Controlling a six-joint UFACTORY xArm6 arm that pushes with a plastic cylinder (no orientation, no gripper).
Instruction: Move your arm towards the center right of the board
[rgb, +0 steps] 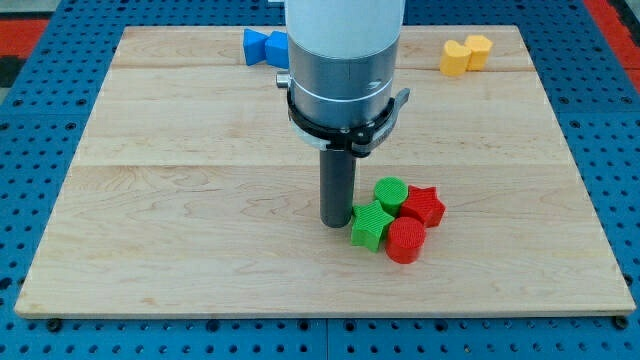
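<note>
My tip (336, 223) rests on the wooden board (200, 200) a little below its centre. Right beside it, to the view's right, is a tight cluster of blocks. The green star block (370, 225) touches or nearly touches the rod. A green cylinder (391, 191) sits above it, a red star block (424, 205) to the right and a red cylinder (406, 241) at the lower right. The centre right of the board lies beyond this cluster.
Blue blocks (264, 46) lie at the view's top, partly hidden behind the arm's body (343, 60). Two yellow blocks (466, 53) sit together at the top right. A blue pegboard (620, 150) surrounds the board.
</note>
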